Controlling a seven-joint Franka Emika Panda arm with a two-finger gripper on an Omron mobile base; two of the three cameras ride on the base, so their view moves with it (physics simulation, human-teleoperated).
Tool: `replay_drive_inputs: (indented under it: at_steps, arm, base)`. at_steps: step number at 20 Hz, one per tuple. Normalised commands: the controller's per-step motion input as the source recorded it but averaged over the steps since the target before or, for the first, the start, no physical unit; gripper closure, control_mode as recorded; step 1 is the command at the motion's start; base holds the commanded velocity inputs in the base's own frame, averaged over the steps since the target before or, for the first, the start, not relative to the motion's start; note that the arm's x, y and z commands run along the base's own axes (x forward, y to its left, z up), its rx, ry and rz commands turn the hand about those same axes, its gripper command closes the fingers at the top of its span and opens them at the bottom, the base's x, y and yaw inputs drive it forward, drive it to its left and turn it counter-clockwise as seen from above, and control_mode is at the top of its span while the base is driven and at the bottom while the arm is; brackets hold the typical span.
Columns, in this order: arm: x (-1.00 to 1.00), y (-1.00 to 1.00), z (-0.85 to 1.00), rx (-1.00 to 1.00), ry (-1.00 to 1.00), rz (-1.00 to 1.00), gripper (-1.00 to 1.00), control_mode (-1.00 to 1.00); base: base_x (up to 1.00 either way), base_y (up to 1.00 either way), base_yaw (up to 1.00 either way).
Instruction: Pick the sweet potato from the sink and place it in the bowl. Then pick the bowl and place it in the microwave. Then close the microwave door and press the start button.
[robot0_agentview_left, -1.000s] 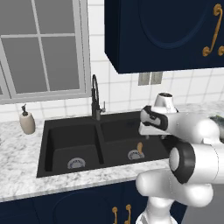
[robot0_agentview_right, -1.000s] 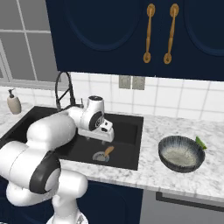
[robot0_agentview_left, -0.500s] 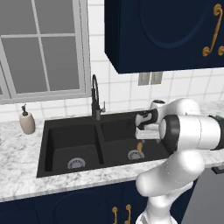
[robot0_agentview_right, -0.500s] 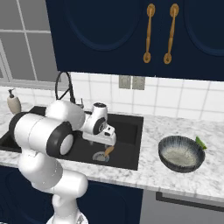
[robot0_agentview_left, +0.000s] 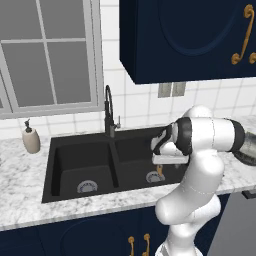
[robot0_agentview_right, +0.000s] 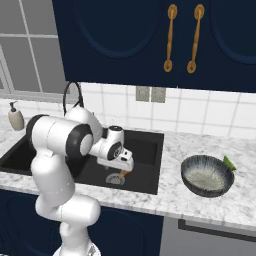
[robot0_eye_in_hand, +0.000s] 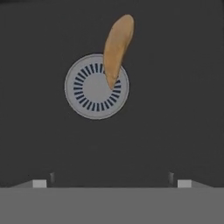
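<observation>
Seen from the hand, the gripper (robot0_eye_in_hand: 111, 181) is held with its dark fingertips spread wide and nothing between them, above the matte black floor of the sink (robot0_eye_in_hand: 175, 109). Farther on, a smooth, tapered orange-brown sweet potato (robot0_eye_in_hand: 117, 48) is laid with its pointed end over the rim of the round slotted silver drain (robot0_eye_in_hand: 96, 86). Bare floor is left all around it.

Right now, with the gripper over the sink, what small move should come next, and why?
Probably lower the open gripper toward the sweet potato, shifting forward a little. In the hand view it lies ahead of the fingertips, one end across the drain, not yet between them, and the bowl waits on the counter.
</observation>
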Motion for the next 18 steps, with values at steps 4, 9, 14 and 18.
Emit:
replay_drive_inputs:
  at_steps: [4, 9, 14, 18]
  arm:
    - [0.47, 0.00, -0.44, 0.00, -0.04, 0.00, -1.00, -1.00]
    - [0.35, -0.02, -0.47, 0.00, -0.07, 0.00, -1.00, -1.00]
    - [0.32, -0.01, -0.43, 0.00, -0.02, 0.00, -1.00, -1.00]
    - [0.46, -0.12, -0.24, 0.02, 0.00, 0.00, -1.00, -1.00]
  base:
    - [0.00, 0.00, 0.00]
    - [0.00, 0.00, 0.00]
    - [0.00, 0.00, 0.00]
    - [0.00, 0.00, 0.00]
